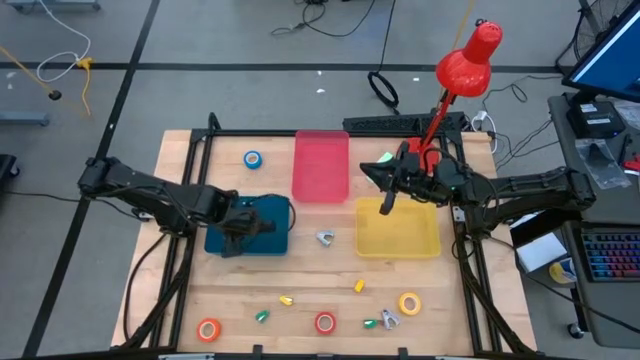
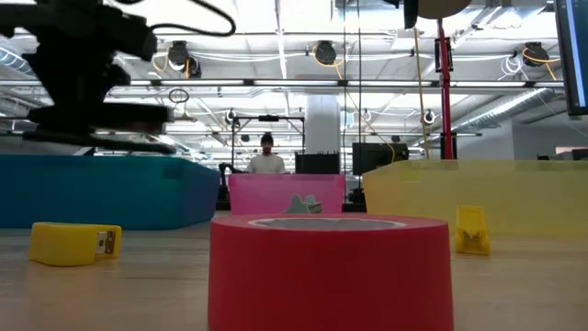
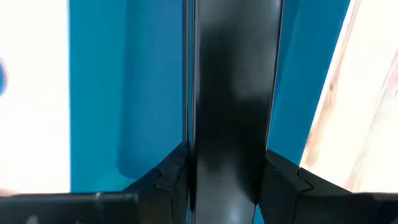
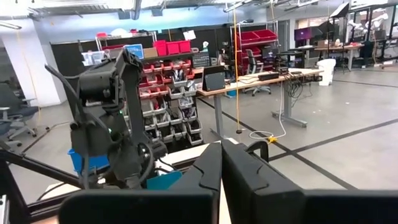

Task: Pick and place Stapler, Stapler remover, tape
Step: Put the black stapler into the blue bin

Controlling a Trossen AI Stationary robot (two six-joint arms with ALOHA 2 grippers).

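A black stapler (image 3: 233, 106) is gripped by the left fingers (image 3: 180, 174) over the blue tray (image 1: 268, 228), while the right fingers (image 4: 221, 174) are closed behind the yellow tray (image 1: 398, 235).

Left tool (image 1: 236, 226) sits over the blue tray (image 1: 268, 240); right tool (image 1: 386, 198) behind the yellow tray (image 1: 400, 240).

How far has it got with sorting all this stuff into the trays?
Not far. The pink tray and yellow tray look empty. The left gripper holds a black stapler over the blue tray; the right gripper is shut and empty. All four tape rolls, including the red one, remain on the table.
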